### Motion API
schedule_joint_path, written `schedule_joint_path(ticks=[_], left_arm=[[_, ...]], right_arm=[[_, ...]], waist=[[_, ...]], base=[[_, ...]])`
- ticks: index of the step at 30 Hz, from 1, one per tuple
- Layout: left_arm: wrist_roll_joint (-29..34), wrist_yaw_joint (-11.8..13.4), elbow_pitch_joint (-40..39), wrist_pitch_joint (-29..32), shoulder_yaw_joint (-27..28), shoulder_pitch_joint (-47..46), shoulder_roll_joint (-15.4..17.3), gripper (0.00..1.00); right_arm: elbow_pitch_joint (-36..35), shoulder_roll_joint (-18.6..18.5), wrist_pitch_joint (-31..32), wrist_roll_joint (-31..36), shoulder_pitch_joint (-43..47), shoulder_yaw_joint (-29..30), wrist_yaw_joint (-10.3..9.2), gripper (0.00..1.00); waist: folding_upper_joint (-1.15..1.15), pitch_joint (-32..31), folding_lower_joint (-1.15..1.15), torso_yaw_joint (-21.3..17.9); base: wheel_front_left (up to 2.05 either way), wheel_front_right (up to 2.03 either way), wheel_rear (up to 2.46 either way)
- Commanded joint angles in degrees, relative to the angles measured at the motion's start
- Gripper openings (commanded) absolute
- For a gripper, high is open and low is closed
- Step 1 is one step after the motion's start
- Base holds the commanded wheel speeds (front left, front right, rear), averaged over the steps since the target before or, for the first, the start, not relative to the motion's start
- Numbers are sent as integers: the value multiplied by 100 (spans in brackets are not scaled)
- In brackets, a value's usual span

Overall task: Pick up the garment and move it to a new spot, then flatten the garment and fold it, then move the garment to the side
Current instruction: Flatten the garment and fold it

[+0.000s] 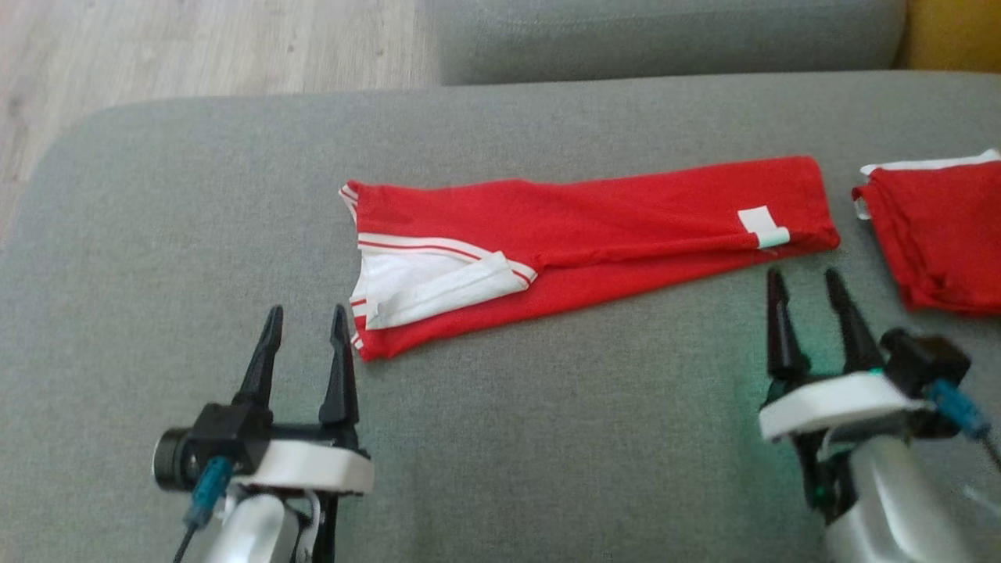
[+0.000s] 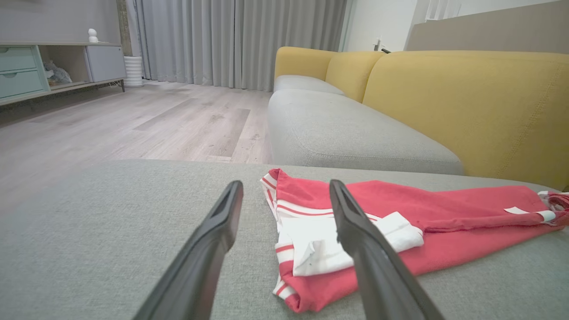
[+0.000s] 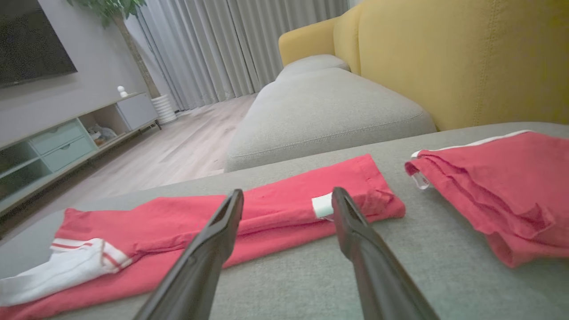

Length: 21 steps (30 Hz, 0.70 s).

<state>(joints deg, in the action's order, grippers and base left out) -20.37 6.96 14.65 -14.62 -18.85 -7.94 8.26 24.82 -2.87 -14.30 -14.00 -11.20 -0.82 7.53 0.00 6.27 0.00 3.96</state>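
The garment [image 1: 594, 234] is a red piece with a white, red-striped collar end, folded into a long strip across the grey cushion [image 1: 195, 234]. Its collar end lies at the left, its labelled end at the right. My left gripper [image 1: 306, 320] stands open just in front of the collar end, nothing between its fingers. My right gripper [image 1: 805, 283] is open too, its tips just short of the labelled end. The left wrist view shows the garment [image 2: 413, 222] past my left gripper [image 2: 284, 189]. In the right wrist view the garment [image 3: 266, 209] lies beyond my right gripper [image 3: 286, 195].
A second folded red garment [image 1: 938, 234] lies at the right edge of the cushion, also seen as the red pile [image 3: 502, 186]. Another grey seat [image 2: 346, 133] and a yellow backrest [image 2: 471, 106] stand beyond. Wooden floor [image 1: 156, 55] lies past the cushion's left edge.
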Motion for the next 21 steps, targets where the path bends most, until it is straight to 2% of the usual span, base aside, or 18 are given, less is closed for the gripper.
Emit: schedule_joint_path(ticks=[1, 4, 8, 16, 21], left_arm=[[104, -58, -154, -38, 282, -383, -19, 100], [201, -153, -142, -38, 333, -481, -87, 100], [363, -326, -98, -38, 391, -659, -214, 100], [590, -571, 23, -38, 494, -935, -396, 100], [684, -662, 88, -38, 583, -989, -450, 100]], right_arm=[[-58, -1, 76, 155, -507, 51, -4, 100], [158, -1, 228, 353, -813, 324, -4, 100], [705, -1, 509, 616, -1487, 1051, -4, 100], [1850, -1, 881, 1716, -2396, 2530, -4, 100], [2468, -1, 965, 2153, -2702, 2955, -4, 100]], waist=[[0, 166, 0, 59], [0, 322, 0, 108], [0, 660, 0, 231], [0, 1054, 0, 471], [0, 1120, 0, 527]], base=[[0, 0, 0], [0, 0, 0], [0, 0, 0], [0, 0, 0], [0, 0, 0]])
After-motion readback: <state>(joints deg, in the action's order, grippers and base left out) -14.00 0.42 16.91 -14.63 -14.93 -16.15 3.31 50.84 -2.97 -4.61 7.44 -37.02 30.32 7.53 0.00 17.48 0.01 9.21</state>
